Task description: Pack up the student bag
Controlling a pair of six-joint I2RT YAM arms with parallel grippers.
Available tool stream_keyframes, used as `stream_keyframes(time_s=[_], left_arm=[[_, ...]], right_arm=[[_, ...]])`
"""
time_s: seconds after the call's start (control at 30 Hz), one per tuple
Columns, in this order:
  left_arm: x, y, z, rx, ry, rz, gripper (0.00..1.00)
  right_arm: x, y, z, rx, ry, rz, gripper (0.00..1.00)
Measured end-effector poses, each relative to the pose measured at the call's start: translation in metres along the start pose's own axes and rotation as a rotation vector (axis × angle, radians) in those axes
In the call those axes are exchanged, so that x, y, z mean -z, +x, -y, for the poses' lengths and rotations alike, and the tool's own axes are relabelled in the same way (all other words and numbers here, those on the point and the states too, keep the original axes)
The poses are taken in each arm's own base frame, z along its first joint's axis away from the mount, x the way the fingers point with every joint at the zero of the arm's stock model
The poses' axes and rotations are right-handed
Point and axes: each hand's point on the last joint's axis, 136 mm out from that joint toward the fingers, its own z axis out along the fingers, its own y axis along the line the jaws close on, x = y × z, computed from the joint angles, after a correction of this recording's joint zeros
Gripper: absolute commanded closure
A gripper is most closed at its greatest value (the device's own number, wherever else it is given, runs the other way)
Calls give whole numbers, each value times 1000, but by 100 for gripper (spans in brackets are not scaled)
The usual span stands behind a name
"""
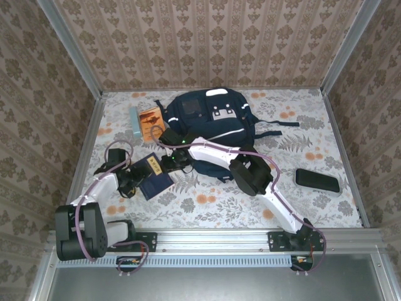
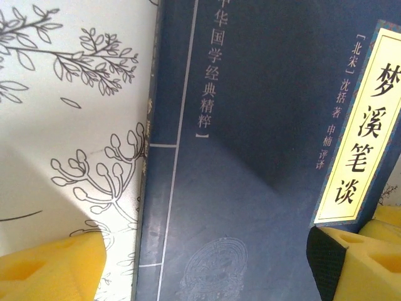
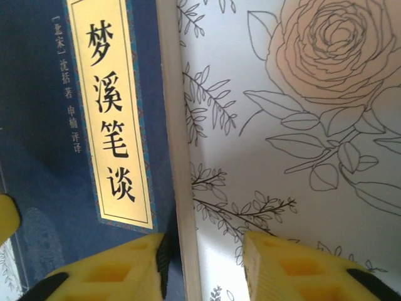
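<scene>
1. Student bag (image 1: 210, 116): lies flat at the far middle of the floral tablecloth (image 1: 250, 207), front face up, dark straps trailing to the right.
2. Dark blue book (image 1: 154, 177): flat on the cloth, near the bag's front-left corner. Its cover carries a yellow label (image 3: 113, 113) with black characters.
3. Left gripper (image 2: 207, 251): low over the book, jaws wide apart. One yellow pad (image 2: 50, 266) sits over the cloth beside the spine, the other over the cover near the label. Nothing is held.
4. Right gripper (image 3: 205, 251): reaches across from the right and straddles the book's page edge. One pad is over the cover, the other (image 3: 301, 269) over bare cloth. The jaws are apart and cloth is visible between the outer pad and the pages, so they are not clamped.
5. An orange book (image 1: 150, 119) and a teal book (image 1: 135, 120) lie side by side, just left of the bag.
6. A flat black case (image 1: 317, 180) lies well apart on the right side of the table.
</scene>
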Motion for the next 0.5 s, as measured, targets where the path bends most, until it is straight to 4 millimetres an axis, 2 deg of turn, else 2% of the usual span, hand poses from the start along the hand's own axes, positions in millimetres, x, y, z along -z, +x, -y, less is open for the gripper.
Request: stream_keyframes(time_s=[0.23, 0.5], left_arm=[[-1, 1, 9, -6, 40, -31, 19], [-3, 5, 28, -24, 142, -76, 24]], right_arm=[[-3, 1, -1, 1, -14, -12, 75], [-2, -2, 4, -11, -14, -13, 76]])
